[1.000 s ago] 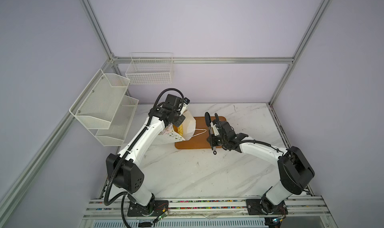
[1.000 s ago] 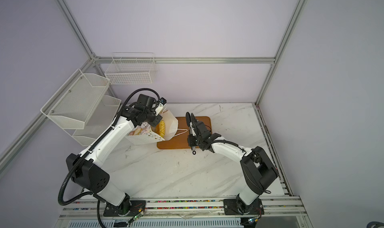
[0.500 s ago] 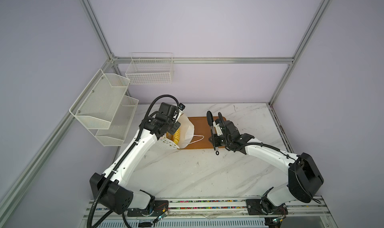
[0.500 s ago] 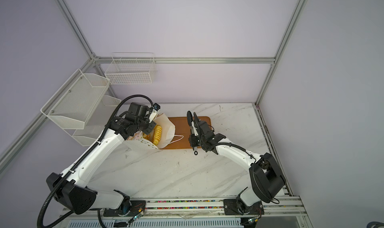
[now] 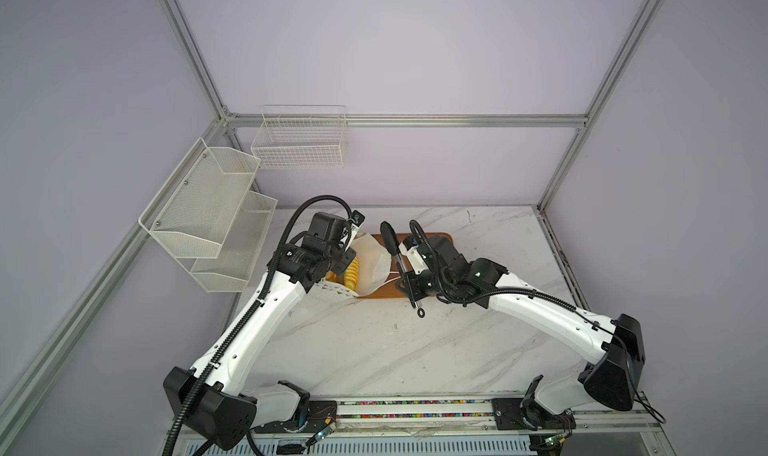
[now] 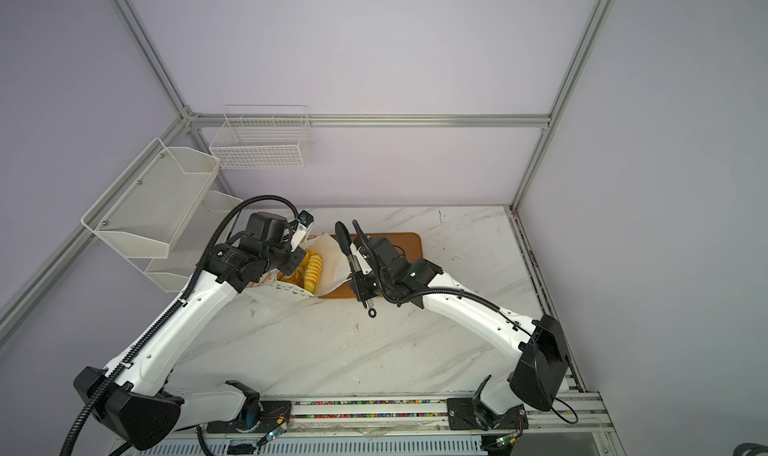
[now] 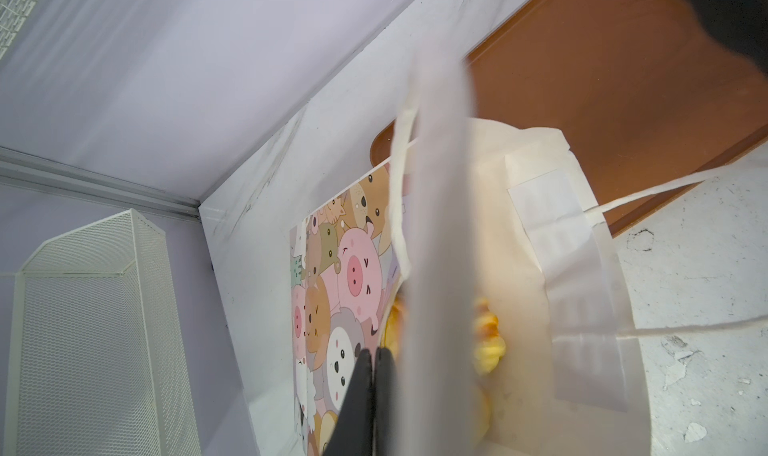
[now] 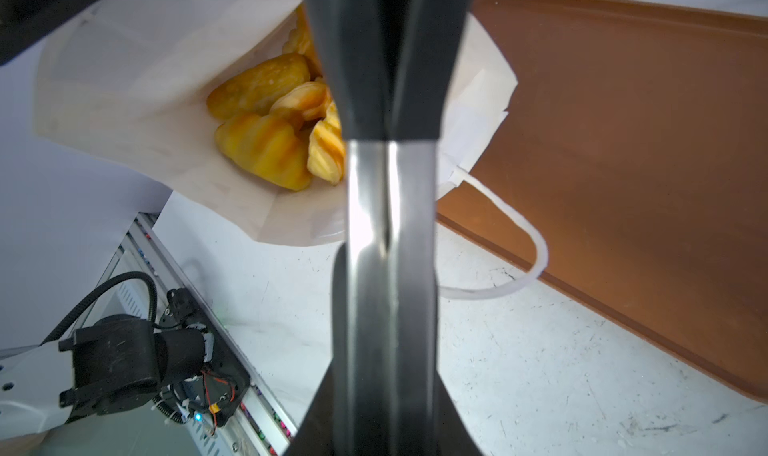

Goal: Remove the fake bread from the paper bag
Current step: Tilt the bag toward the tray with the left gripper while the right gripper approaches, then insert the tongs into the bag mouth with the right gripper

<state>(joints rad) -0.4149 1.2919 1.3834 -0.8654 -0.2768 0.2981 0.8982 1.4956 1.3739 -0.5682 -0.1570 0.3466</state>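
**Fake bread** [image 8: 266,142]: several golden-yellow toy pastries with ridges, heaped together inside the paper bag [image 5: 374,262], well back from its mouth. An exact count cannot be made from where they lie.

**Paper bag:** white, with a pastel cartoon-animal print on the outer wall. It lies tilted on the bench [image 5: 374,350] at the left end of the tray [image 8: 623,142]. Its mouth gapes toward the right arm and its lower lip overlaps the tray's edge. One white cord handle [image 8: 536,250] loops out across the bench and the tray rim.

**Left tool** [image 7: 375,375]: clenched, with its black fingers pressed together on the bag's upper wall beside the print, holding that side raised.

**Right tool** [image 5: 406,279]: clenched around the shaft of the tongs [image 8: 390,225].

**Tongs:** steel arms with black tips, the arms squeezed together. The tips stand just beside the bag's far lip, above the tray; whether they touch the paper cannot be told. The ring at the rear end hangs over the bench.

**Tray:** flat and orange-brown, resting on the bench.

**Wire basket** [image 5: 299,142]: white, mounted on the rear wall.

**Mesh shelf** [image 5: 208,212]: white, two tiers, mounted on the left wall.
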